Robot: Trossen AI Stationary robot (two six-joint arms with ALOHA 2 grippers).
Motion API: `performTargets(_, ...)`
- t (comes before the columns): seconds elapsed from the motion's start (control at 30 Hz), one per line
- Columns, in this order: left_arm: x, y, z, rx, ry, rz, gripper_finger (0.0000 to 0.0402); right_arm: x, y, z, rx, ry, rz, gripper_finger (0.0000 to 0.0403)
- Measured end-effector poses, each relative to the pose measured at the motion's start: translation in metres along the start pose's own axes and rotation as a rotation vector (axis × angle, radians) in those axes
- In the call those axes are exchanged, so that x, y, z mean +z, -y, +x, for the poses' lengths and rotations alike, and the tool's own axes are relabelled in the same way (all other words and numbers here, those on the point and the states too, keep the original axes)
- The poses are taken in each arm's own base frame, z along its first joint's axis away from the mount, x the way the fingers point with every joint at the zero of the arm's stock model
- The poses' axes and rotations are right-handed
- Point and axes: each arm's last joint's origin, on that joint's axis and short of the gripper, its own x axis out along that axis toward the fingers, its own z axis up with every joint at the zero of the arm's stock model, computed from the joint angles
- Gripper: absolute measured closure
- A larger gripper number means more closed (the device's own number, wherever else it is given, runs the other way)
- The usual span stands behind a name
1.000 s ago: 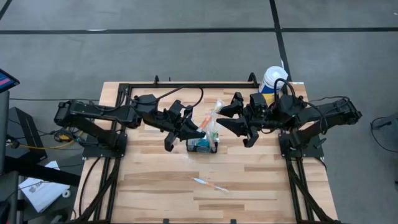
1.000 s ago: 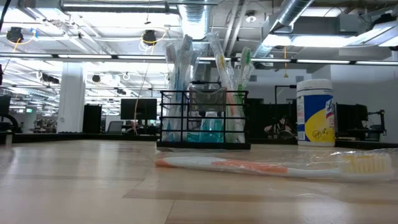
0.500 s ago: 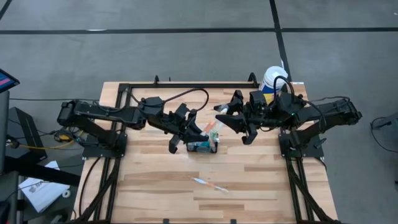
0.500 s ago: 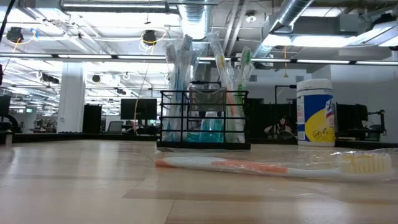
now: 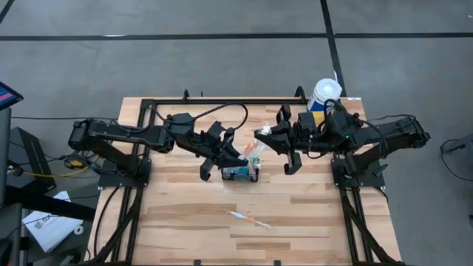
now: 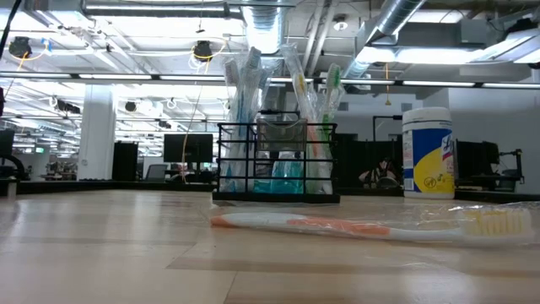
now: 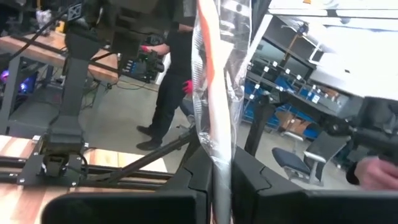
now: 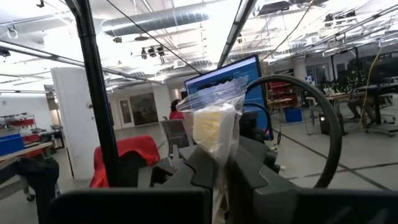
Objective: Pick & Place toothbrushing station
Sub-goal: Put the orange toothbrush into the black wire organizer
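Both grippers, left [image 5: 235,154] and right [image 5: 264,134], are pinching the same wrapped toothbrush above the caddy [image 5: 241,173]; slippery wrap risking a drop

1. A light, pale-wood plank table [image 5: 185,214] carries everything, with a black metal frame [image 5: 222,100] along its far edge.
2. A small black wire-mesh rectangular caddy [image 5: 241,174] stands near the table's middle, upright, with wrapped toothbrushes in it.
3. An orange-and-white toothbrush in a clear plastic wrapper [image 5: 250,219] lies flat on the near half, well apart from the caddy.
4. A white cylindrical tub with a yellow-and-blue label [image 6: 428,153] stands at the far right corner.
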Motion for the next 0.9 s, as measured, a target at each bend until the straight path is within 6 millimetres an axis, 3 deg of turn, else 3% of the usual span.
performTargets(0.53, 0.032, -0.014, -0.033, 0.002, 0.056, 0.131, 0.0292, 0.002, 0.004, -0.003, -0.018, -0.02, -0.043, 0.0396)
performTargets(0.7, 0.055, -0.013, -0.061, 0.049, 0.136, 0.202, 0.0265, -0.007, 0.003, -0.011, -0.051, -0.168, -0.013, 0.0396)
performTargets(0.9, 0.081, -0.009, -0.106, 0.157, 0.199, 0.26, 0.026, -0.029, -0.005, -0.016, -0.122, -0.349, -0.01, 0.0396)
